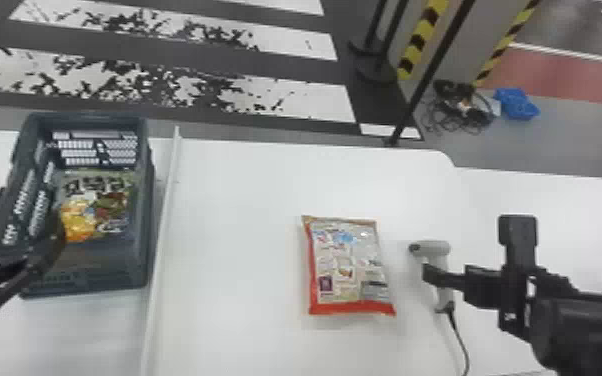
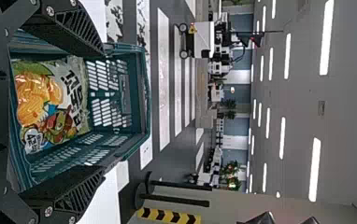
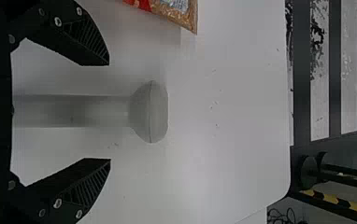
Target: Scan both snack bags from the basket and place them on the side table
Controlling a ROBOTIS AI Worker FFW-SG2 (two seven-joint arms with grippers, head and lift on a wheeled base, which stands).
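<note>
Snack bag number one is in the dark basket, which has lots of little holes in its sides. It has big dark letters near one end and bright pictures, with yellow and orange ones among them. Bag number two lies flat on the white table. It has a red edge and lots of small words and boxes, too tiny to tell. That makes two bags, one basket and one light gray scanner with a dark cord. The scanner is on the table, just beside bag two. A long white strip runs between the basket and bag two.

The left gripper is by the basket, its fingers wide apart and nothing in them. The right gripper is at the scanner, fingers apart too, with the scanner between them but not squeezed.
</note>
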